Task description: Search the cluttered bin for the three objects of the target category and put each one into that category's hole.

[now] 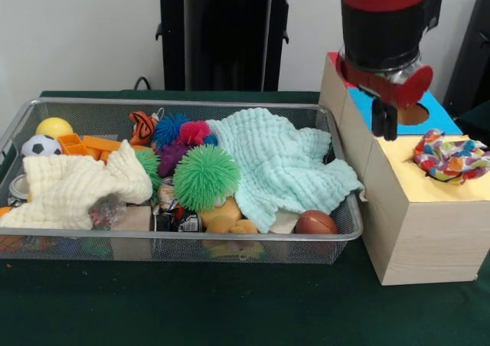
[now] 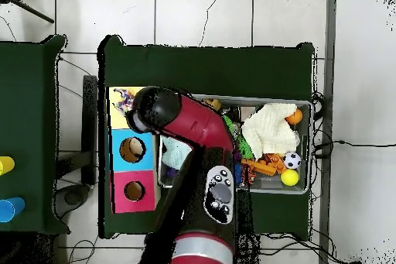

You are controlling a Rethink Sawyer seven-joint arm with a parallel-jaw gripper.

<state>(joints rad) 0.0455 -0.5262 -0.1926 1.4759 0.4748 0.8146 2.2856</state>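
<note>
A wooden box (image 1: 417, 235) with a yellow, a blue and a pink top stands to the right of the wire bin (image 1: 348, 235). A multicoloured patterned cloth (image 1: 450, 156) sits bunched in the yellow section's hole, also visible from overhead (image 2: 121, 100). My gripper (image 1: 385, 132) hangs just above the box, over the line between the blue and yellow tops, left of that cloth. It is shut and holds nothing. From overhead the arm's head (image 2: 155, 110) covers it. In the bin lie a mint cloth (image 1: 283, 162) and a cream cloth (image 1: 76, 185).
The bin also holds a green spiky ball (image 1: 205, 176), blue and pink fuzzy balls (image 1: 180, 132), a small brown football (image 1: 315, 222), a soccer ball (image 1: 40, 145), a yellow ball (image 1: 53, 126), a tiger toy (image 1: 143, 124) and orange blocks (image 1: 92, 143). The blue hole (image 2: 131, 150) and pink hole (image 2: 134, 191) show from overhead.
</note>
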